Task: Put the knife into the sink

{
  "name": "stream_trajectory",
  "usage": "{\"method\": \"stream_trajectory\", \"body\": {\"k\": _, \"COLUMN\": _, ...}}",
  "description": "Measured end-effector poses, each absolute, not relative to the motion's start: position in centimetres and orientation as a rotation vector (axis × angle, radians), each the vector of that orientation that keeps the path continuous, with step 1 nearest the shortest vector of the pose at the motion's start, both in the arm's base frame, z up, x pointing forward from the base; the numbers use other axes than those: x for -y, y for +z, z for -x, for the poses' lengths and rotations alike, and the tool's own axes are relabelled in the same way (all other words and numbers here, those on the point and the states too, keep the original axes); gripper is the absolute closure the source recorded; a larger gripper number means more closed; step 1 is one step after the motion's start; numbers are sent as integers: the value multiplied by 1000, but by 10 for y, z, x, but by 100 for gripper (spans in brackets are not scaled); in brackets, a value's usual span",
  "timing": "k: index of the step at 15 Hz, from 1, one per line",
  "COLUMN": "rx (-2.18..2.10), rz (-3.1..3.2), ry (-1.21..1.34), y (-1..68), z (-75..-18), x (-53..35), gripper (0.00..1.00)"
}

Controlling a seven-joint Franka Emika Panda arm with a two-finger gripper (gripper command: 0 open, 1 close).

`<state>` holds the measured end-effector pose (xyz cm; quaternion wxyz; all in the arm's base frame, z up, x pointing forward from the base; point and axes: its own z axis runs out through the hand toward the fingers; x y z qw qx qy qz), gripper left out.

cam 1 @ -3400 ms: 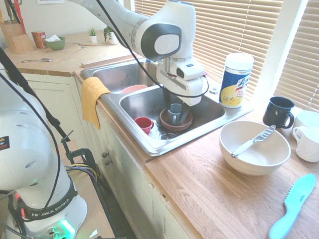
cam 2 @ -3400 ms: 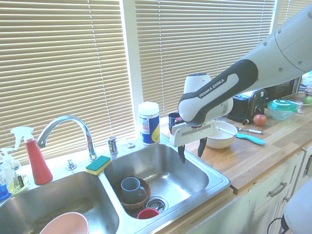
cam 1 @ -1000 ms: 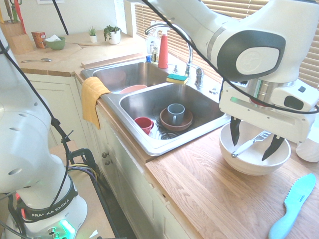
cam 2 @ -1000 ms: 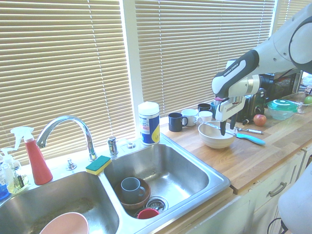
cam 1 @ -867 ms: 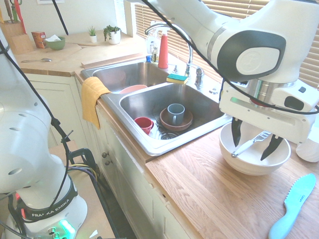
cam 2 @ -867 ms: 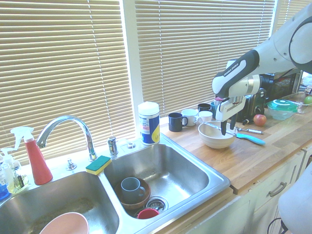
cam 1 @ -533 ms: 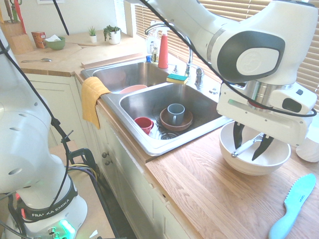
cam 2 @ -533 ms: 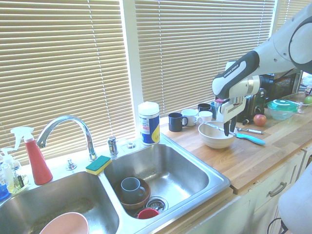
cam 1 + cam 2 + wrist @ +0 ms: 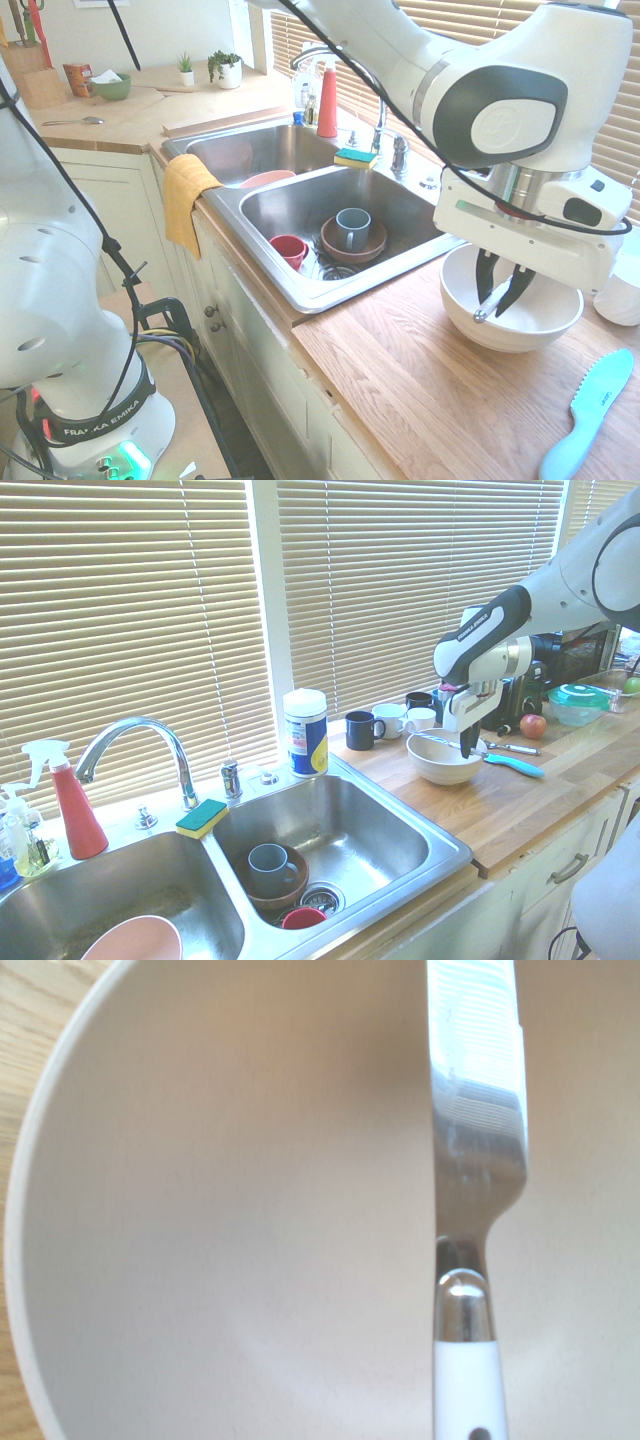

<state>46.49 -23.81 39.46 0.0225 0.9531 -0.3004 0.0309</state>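
Observation:
The knife (image 9: 483,315), slim and silvery with a white handle, lies slanted in the white bowl (image 9: 480,330) on the wooden counter to the right of the sink (image 9: 300,200). My gripper (image 9: 502,298) reaches down into the bowl, its two dark fingers drawn together around the knife's middle. In the second exterior view the gripper (image 9: 466,750) stands over the bowl (image 9: 440,770) and the knife's blade (image 9: 433,738) sticks out past the rim. The wrist view shows the knife (image 9: 478,1110) close up over the bowl's inside (image 9: 200,1210).
A grey cup in a brown bowl (image 9: 351,228) and a red cup (image 9: 289,250) sit in the sink's near basin. A teal knife (image 9: 588,415) lies on the counter right of the bowl. Mugs (image 9: 359,730) and a wipes canister (image 9: 305,732) stand by the window. The faucet (image 9: 140,740) arches over the sink.
The fingers stood wide apart on either side of the knife; they have since closed in onto it. The knife's handle end has shifted slightly inside the bowl.

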Motion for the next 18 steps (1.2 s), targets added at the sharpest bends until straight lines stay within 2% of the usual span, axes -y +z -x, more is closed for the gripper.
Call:
{"method": "stream_trajectory", "body": {"k": 6, "rx": 1067, "rz": -2936, "ry": 161, "y": 419, "z": -477, "x": 221, "gripper": 100}}
{"method": "stream_trajectory", "body": {"k": 11, "rx": 1273, "rz": -2887, "ry": 230, "y": 471, "z": -490, "x": 131, "gripper": 100}}
{"method": "stream_trajectory", "body": {"k": 14, "rx": 1348, "rz": -2861, "ry": 258, "y": 455, "z": -498, "x": 50, "gripper": 100}}
{"method": "stream_trajectory", "body": {"k": 18, "rx": 1325, "rz": -2851, "ry": 255, "y": 413, "z": -480, "x": -40, "gripper": 100}}
